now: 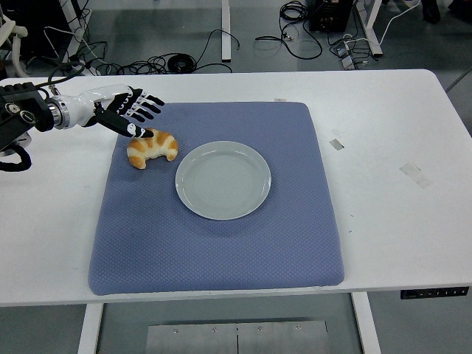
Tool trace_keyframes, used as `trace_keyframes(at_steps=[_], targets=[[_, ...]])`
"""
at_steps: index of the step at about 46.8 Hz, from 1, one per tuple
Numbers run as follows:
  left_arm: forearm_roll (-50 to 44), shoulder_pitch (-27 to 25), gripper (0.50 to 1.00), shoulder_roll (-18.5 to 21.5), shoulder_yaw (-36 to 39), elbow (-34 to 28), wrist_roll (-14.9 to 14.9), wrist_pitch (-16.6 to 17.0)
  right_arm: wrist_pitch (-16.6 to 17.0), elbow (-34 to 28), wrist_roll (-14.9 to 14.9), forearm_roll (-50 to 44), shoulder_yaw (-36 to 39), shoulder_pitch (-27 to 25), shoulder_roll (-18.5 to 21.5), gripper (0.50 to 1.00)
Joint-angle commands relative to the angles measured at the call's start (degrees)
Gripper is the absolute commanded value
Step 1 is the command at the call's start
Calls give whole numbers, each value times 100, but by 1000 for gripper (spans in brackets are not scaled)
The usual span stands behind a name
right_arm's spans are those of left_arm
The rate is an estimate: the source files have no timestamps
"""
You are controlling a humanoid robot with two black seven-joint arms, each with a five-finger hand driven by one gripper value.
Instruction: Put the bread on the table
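A golden croissant-shaped bread (151,147) lies on the blue mat (221,236), just left of the empty pale plate (223,179). My left hand (133,112) hovers just above and behind the bread with its fingers spread and holds nothing; one fingertip is close to the bread's top. The right arm is out of view.
The mat covers the middle of the white table (398,192). Small tape marks (414,174) lie on the table at the right. Cables (177,63) lie on the floor beyond the far edge.
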Motion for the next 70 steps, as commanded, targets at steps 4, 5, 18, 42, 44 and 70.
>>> trace_keyframes(at_steps=[4, 5, 18, 42, 44, 70], targets=[[-156, -8, 893, -2, -14, 18, 0, 19, 0, 2, 0, 0, -7, 0, 0, 1000], [-208, -8, 898, -2, -14, 27, 0, 37, 0, 2, 0, 0, 1, 0, 0, 1000], [-1017, -78, 951, -19, -57, 176, 8, 248, 0, 2, 0, 0, -7, 0, 0, 1000], [-1378, -78, 965, -28, -805, 282, 9, 283, 0, 11, 0, 0, 1, 0, 0, 1000], [-1378, -78, 965, -28, -813, 282, 9, 283, 0, 19, 0, 0, 1, 0, 0, 1000], [-1378, -70, 966, -37, -813, 282, 17, 283, 0, 19, 0, 0, 10, 0, 0, 1000]])
